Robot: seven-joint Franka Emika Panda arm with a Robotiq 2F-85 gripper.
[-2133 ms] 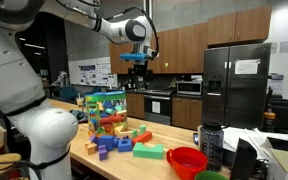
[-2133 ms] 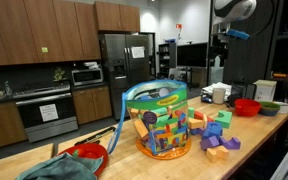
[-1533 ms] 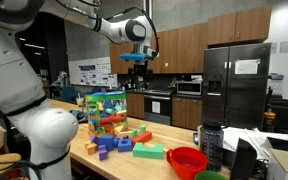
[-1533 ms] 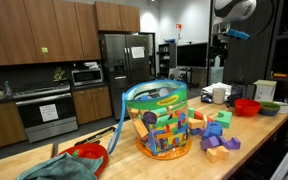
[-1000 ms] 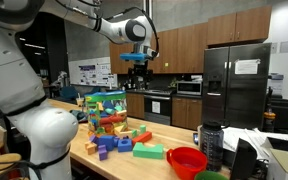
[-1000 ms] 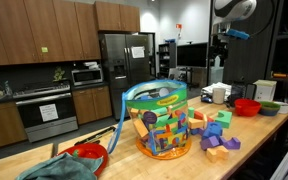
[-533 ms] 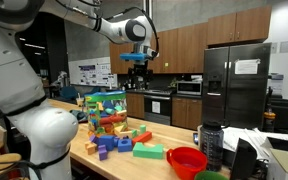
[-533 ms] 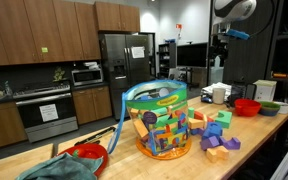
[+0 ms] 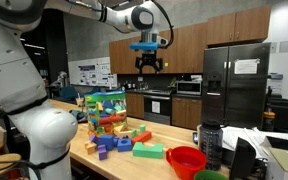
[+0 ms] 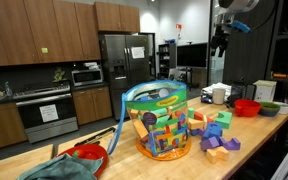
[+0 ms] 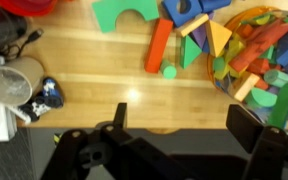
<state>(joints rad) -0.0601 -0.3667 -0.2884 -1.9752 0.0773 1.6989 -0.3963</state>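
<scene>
Hanging high above the wooden table, with the gripper spread wide and gripping nothing. Looking down in the wrist view on the loose blocks lying at top centre, just beside the mesh basket at upper right.

Judging the hazards:
- Coming straight down probably meaning landing on bare wood short of the blocks.
- Swinging toward the right edge risking clipping the basket's rim and tipping it.
- Nudging the small green cylinder likely sending it rolling.
- Drifting left risking knocking the mug.

Counting in the wrist view: 1 basket, 1 orange bar, 1 green arch, 1 small green cylinder, 1 mug; remaining blocks crowding too tightly for counting. Seeing 1 red bowl at lower right in an exterior view.
</scene>
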